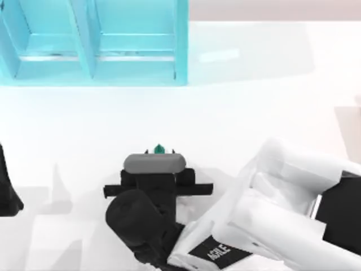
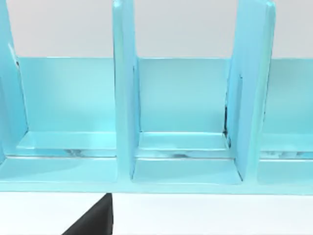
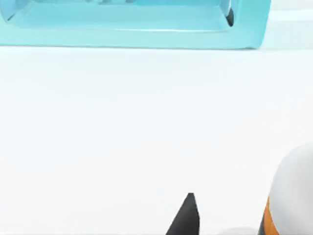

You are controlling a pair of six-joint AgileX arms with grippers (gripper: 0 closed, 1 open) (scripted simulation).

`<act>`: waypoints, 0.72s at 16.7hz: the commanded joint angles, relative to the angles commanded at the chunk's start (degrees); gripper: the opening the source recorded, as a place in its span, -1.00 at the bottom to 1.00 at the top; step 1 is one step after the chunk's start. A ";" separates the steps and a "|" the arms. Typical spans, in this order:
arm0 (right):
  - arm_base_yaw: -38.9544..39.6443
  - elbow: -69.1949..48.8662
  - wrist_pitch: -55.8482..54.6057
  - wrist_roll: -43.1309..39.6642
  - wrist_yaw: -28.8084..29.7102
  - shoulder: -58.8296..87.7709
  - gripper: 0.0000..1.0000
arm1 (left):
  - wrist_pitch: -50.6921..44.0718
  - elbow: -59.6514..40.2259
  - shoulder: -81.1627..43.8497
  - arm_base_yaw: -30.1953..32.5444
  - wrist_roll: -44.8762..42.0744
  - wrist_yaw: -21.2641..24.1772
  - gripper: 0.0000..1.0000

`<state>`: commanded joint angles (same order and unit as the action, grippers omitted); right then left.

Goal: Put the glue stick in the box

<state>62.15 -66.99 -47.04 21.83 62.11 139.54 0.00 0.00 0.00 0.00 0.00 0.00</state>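
Observation:
The glue stick (image 1: 159, 148) stands upright on the white table near the middle, and its dark green cap peeks out just beyond my right gripper (image 1: 158, 158). In the right wrist view its white shoulder and orange label (image 3: 289, 196) loom close. One black fingertip (image 3: 188, 218) stands beside it with a gap between them, and the gripper is open around the stick. The light blue box (image 1: 96, 42) with upright dividers sits at the table's far left, well beyond the stick. My left arm (image 1: 7, 189) is parked at the left edge.
The box's compartments (image 2: 183, 142) face the left wrist camera, split by tall blue dividers (image 2: 124, 93). Bare white table (image 3: 146, 122) stretches between the glue stick and the box (image 3: 137, 24). My right arm's white links (image 1: 282, 203) cover the front right.

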 joint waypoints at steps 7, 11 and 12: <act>0.00 0.00 0.00 0.00 0.00 0.00 -1.00 | 0.00 0.00 0.00 0.00 0.00 0.00 1.00; 0.00 0.00 0.00 0.00 0.00 0.00 -1.00 | 0.00 0.00 0.00 0.00 0.00 0.00 1.00; 0.00 0.00 0.00 0.00 0.00 0.00 -1.00 | 0.00 0.00 0.00 0.00 0.00 0.00 1.00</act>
<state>62.15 -66.99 -47.04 21.83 62.11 139.54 0.00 0.00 0.00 0.00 0.00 0.00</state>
